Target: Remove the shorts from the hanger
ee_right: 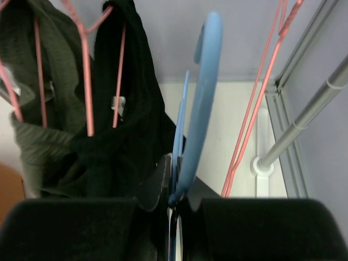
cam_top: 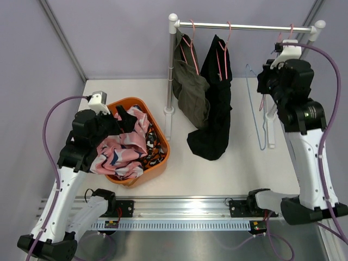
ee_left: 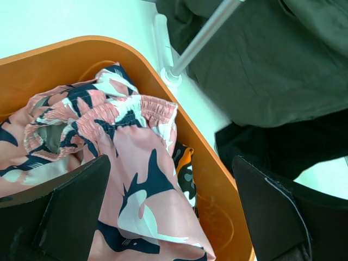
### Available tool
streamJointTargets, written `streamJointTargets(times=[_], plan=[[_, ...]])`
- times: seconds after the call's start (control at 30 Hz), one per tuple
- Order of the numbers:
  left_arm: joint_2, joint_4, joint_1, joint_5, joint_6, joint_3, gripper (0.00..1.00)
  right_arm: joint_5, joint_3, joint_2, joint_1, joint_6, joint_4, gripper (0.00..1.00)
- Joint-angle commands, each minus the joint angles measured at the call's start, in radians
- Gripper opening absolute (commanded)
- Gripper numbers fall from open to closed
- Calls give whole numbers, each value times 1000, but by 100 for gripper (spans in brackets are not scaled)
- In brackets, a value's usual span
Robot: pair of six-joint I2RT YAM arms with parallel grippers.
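Olive green shorts [cam_top: 190,89] and plain black shorts [cam_top: 215,109] hang on pink hangers [cam_top: 191,51] from the rack rail [cam_top: 244,26]. Pink patterned shorts [cam_top: 122,149] lie in the orange basket [cam_top: 130,101] on top of the camouflage shorts [cam_top: 155,147]. My left gripper [cam_top: 124,120] is open just above the pink shorts [ee_left: 136,179], one finger on each side. My right gripper [cam_top: 267,81] is shut on a bare blue hanger [cam_top: 262,117], below the rail. In the right wrist view the blue hanger [ee_right: 198,109] is pinched between the jaws of my right gripper [ee_right: 182,187].
A bare pink hanger [cam_top: 291,30] hangs at the rail's right end. The white rack posts [cam_top: 169,76] stand beside the basket and behind my right arm. The camouflage shorts [ee_left: 186,171] peek out by the basket wall [ee_left: 217,185]. Grey walls close in the back and sides.
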Motion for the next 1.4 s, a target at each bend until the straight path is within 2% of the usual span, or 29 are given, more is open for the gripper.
streamJointTargets(times=[0.0, 0.17, 0.37, 0.57, 0.83, 1.03, 1.37], plan=[[-9, 64, -19, 41, 53, -34, 99, -196, 97, 62, -97, -43, 127, 0], [-28, 90, -30, 65, 59, -80, 99, -381, 211, 181, -216, -47, 158, 0], [-55, 95, -42, 54, 68, -114, 99, -545, 217, 282, -321, -53, 237, 0], [-66, 98, -44, 61, 63, -132, 99, -584, 208, 339, -336, -53, 309, 0], [-68, 97, -53, 58, 63, -137, 99, -630, 179, 339, -336, -29, 374, 0], [-68, 95, -62, 59, 63, -137, 99, -641, 185, 336, -336, -40, 368, 0], [-66, 92, -70, 58, 66, -136, 99, -621, 305, 431, -336, -29, 317, 0]])
